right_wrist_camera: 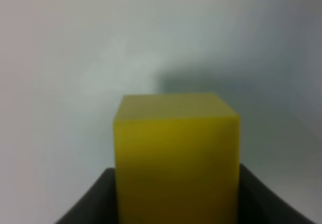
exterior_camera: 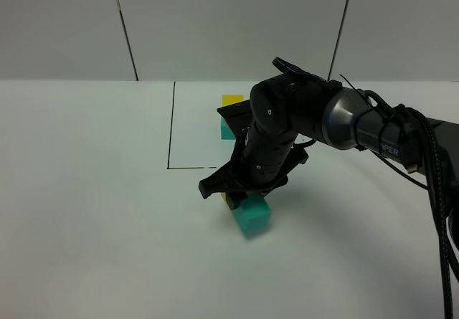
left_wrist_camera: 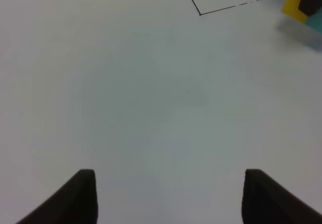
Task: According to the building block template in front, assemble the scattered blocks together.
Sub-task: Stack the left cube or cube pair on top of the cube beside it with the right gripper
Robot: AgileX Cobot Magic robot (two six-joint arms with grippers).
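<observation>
Exterior high view: right arm reaches across the middle of the white counter (exterior_camera: 86, 211), wrist pointing down, so the right tool (exterior_camera: 240, 197) sits low over the two loose cubes.
Right tool: clamped on the yellow block (right_wrist_camera: 176, 153). Wrist view shows it filling the gap between the dark jaws, so it's clearly held, not just nudged.
Yellow block from above: only a sliver pokes out under the wrist, right beside the teal block (exterior_camera: 252, 215). Looks like they touch, but the arm hides the seam, so can't swear to it.
Teal block: tilted and just off the counter, just in front of the marked square, nearer the camera than the yellow one.
Template (exterior_camera: 229, 115): small yellow-and-teal pair inside the black outline (exterior_camera: 171, 125), yellow on the far side and teal nearer, half hidden behind the arm. Well apart from the work spot, I'd guess so it stays a reference and doesn't get bumped.
Left tool (left_wrist_camera: 166, 196): jaws apart, nothing between them, hanging over bare counter. The loose blocks sit off at the edge of its wrist view, so it's parked out of the way.
Why the hold: my guess is the grip keeps the yellow cube square while it's pressed against the teal one, same order as the template.
Progress: joining step, near the end. Risk is the teal one dropping off since nothing braces it.
</observation>
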